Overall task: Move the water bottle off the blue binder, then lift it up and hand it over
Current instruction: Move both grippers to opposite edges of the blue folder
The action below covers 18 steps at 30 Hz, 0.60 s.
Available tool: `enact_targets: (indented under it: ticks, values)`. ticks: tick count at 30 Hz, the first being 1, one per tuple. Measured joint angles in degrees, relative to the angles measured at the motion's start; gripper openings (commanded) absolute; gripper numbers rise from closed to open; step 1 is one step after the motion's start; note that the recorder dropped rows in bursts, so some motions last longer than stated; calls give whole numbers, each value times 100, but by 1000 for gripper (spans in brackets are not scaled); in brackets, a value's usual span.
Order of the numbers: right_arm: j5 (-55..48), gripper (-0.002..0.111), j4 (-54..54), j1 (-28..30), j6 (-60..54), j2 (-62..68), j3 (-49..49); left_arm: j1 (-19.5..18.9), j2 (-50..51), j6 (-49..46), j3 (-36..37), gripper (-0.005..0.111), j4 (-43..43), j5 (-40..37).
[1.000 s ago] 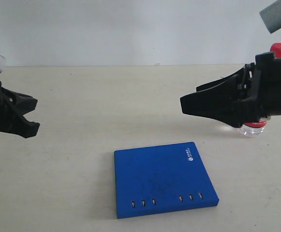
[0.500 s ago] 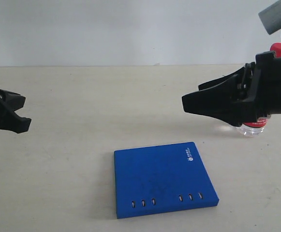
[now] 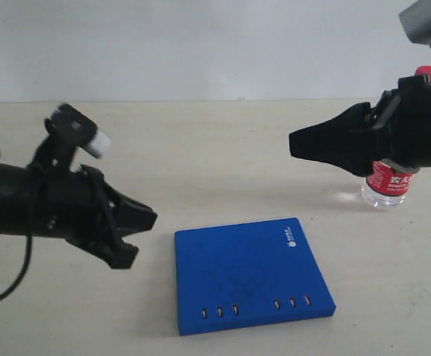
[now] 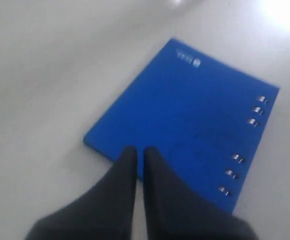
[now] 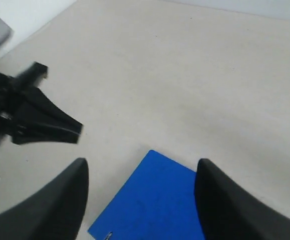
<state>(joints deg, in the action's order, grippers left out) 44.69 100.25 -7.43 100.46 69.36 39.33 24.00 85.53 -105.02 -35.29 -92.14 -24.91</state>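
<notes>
The blue binder [image 3: 248, 274] lies flat near the table's front, slots toward the front edge, with nothing on it. The water bottle [image 3: 388, 182] stands upright on the table at the far right. It is half hidden behind my right arm; its red cap [image 3: 429, 73] shows above the arm. My right gripper [image 3: 295, 144] hangs open in the air left of the bottle, holding nothing. In the right wrist view the binder [image 5: 154, 200] shows between the spread fingers [image 5: 65, 200]. My left gripper [image 3: 145, 237] is shut and empty, its tips just left of the binder [image 4: 194, 105].
The beige table [image 3: 200, 148] meets a white wall behind. In the right wrist view the left arm [image 5: 35, 117] crosses the table's left side. A grey camera block [image 3: 425, 20] sits above my right arm.
My left arm swung in from the left edge to the binder's left side. My right arm drew back and up a little, uncovering the bottle's label.
</notes>
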Motion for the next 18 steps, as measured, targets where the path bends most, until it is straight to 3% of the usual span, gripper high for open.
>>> enact_targets:
  ticks: [5, 10, 13, 18]
  values:
    - [139, 55, -11, 0, 242, 0, -58, 508, 652, -87, -70, 5, 22, 1088]
    - [-593, 55, -31, 0, 294, 151, -744, 556, 806, -109, -117, 6, -339, 1154]
    - [-655, 55, -16, 0, 308, 390, -1198, 567, 890, -109, -132, 18, -608, 969]
    - [-861, 62, -16, 0, 552, 700, -1501, 567, 1056, -54, -256, 54, -702, 756]
